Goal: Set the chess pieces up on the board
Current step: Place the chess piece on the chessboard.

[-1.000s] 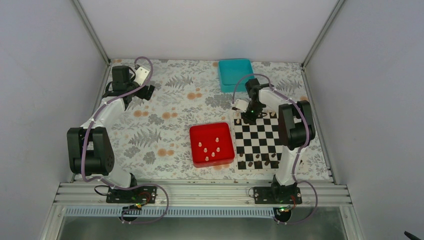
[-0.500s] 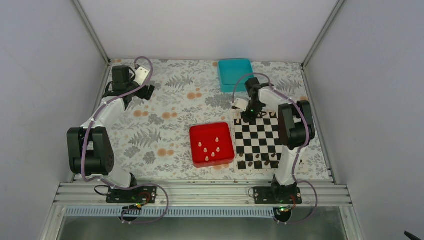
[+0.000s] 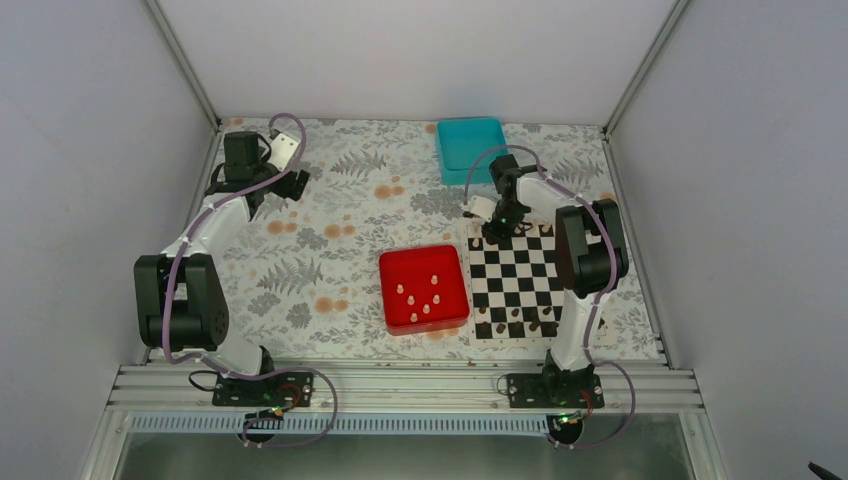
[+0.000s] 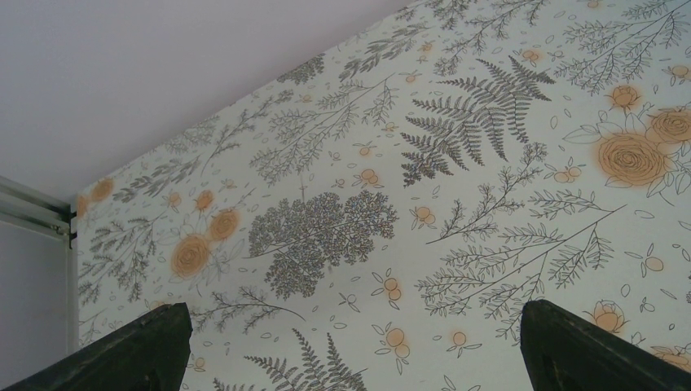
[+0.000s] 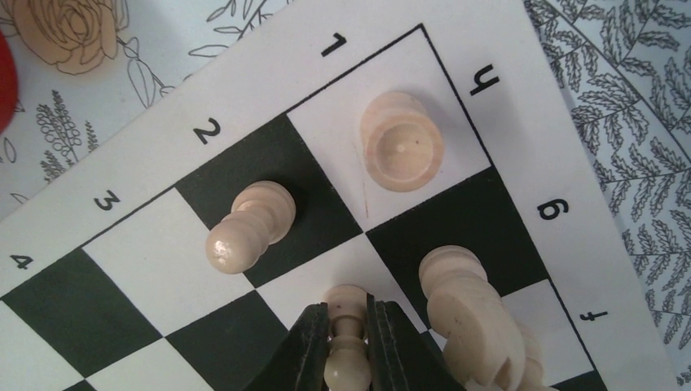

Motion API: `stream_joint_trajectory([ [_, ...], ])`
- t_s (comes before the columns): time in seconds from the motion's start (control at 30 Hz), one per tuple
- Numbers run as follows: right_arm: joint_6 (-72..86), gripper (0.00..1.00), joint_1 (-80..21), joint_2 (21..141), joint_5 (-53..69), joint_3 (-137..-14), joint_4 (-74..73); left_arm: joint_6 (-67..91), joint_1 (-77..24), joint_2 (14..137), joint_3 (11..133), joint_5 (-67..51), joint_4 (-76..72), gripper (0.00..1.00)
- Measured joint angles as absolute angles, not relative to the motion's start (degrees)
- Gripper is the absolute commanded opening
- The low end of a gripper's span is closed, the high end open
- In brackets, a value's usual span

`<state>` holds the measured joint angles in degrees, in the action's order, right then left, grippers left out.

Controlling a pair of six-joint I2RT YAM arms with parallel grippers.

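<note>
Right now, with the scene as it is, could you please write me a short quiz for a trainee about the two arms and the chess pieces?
1. True or false: the left fingers are closed on a chess piece.
2. What do the right fingers hold over the board? A) a pale chess piece B) a dark piece C) nothing
3. Where do the loose pale pieces lie?
Key: 1 false, they stand open and hold nothing. 2 A. 3 In the red tray.
</note>
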<state>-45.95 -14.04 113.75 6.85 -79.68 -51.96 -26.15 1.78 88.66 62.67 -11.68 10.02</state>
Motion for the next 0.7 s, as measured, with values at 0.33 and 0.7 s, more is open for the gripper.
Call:
stream_joint_trajectory([
  [0.33,-45.98,0.34,-14.04,113.71,7.18,-80.82,-53.89,-26.15,1.78,88.66,62.67,-11.92,10.04,1.0],
  [0.7,-45.76,0.41,-19.27,105.78,9.37,-89.41,-61.19,-26.15,1.78,88.66,62.67,-12.29,10.07,1.0],
])
